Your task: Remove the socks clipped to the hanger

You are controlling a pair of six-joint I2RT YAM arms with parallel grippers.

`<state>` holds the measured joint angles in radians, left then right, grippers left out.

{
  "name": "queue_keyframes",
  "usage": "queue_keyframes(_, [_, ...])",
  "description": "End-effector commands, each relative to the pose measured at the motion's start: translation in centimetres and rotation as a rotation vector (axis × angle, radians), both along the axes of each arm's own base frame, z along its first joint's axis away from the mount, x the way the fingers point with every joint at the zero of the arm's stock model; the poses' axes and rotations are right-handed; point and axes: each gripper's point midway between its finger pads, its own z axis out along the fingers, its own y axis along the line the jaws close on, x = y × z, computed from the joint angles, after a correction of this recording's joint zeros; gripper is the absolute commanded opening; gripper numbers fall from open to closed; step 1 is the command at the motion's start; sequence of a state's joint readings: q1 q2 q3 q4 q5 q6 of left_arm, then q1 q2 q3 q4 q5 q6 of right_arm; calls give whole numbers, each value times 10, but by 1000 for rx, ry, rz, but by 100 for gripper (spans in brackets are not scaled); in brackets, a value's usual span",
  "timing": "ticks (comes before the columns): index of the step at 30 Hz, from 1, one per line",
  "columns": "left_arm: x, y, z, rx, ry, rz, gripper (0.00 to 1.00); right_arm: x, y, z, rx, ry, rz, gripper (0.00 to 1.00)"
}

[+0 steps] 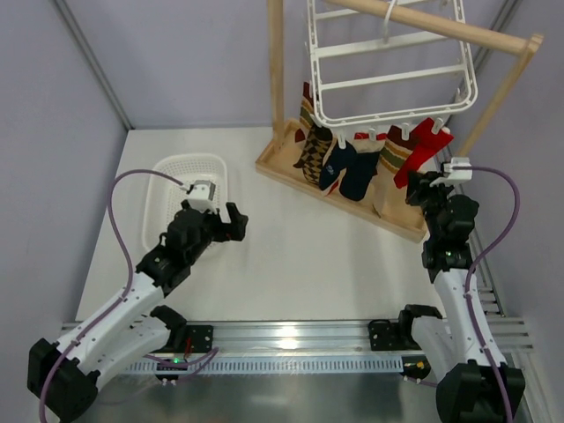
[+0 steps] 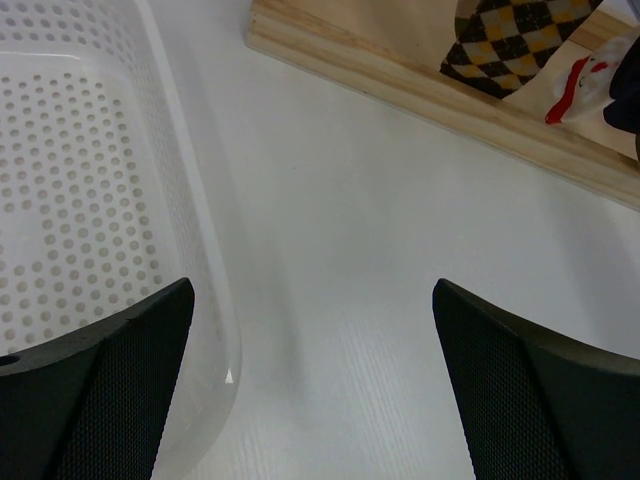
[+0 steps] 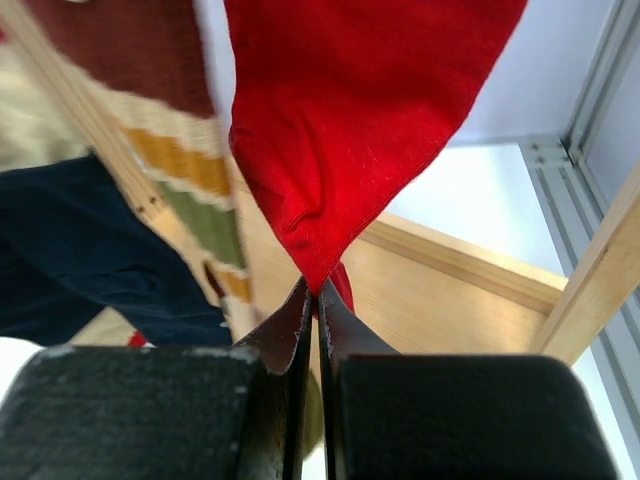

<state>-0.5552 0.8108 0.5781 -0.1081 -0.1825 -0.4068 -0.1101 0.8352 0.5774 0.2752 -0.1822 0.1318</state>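
A white worktop [image 1: 308, 256] is seen between pale walls, with the hanger [image 1: 388, 84] hung on a wooden rail stand [image 1: 441, 31]. The socks [image 1: 357, 172] are clipped along its near rim and none is judged freed yet. The red sock [image 3: 350, 130] is pinched at its tip by the fully closed right pincer [image 3: 312, 300]. The left pincer [image 2: 312, 300] is held wide and empty beside the basket [image 2: 200, 250]. The clips are hard to make out, and the hanger's far end is cut off.

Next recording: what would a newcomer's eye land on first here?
The bright red sock hangs at the right end of the white hanger, its lower tip pinched in the shut right tool. Beside it the other socks, navy, argyle and striped, dangle in a row above the wooden stand. The left tool hovers open over the table beside a white basket.
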Motion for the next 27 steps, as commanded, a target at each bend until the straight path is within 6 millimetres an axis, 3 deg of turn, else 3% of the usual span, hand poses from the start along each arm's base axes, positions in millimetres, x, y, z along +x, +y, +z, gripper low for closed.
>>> queue_keyframes(1, [1, -13, 21, -15, -64, -44, 100, -16, 18, 13, 16, -71, 73, 4])
queue_keyframes(6, [-9, -41, 39, -21, -135, -97, 100, -32, 42, 18, 14, -111, 143, 4])
queue_keyframes(7, [-13, -54, 49, -46, -164, -129, 100, -34, 45, 17, 17, -110, 154, 4])
queue_keyframes(9, [-14, -67, 49, -50, -169, -151, 100, -38, 48, 18, 24, -118, 167, 4])
queue_keyframes(10, [-19, -81, 58, -79, -197, -188, 100, -41, 59, 18, 30, -117, 200, 4])
queue_keyframes(16, [-38, -148, 67, -92, -268, -355, 100, -51, 86, 19, 42, -115, 285, 4])
queue_keyframes(18, [-42, -169, 81, -110, -323, -396, 100, -53, 92, 21, 49, -118, 303, 4])
queue_keyframes(19, [-48, -185, 74, -88, -322, -429, 100, -55, 99, 23, 53, -122, 321, 4])
queue_keyframes(21, [-49, -198, 85, -101, -368, -442, 100, -56, 100, 21, 55, -110, 313, 4])
queue_keyframes(22, [-53, -208, 80, -97, -366, -466, 100, -57, 101, 24, 58, -111, 317, 4])
queue_keyframes(27, [-59, -239, 93, -125, -446, -516, 100, -71, 117, 32, 124, -108, 388, 4])
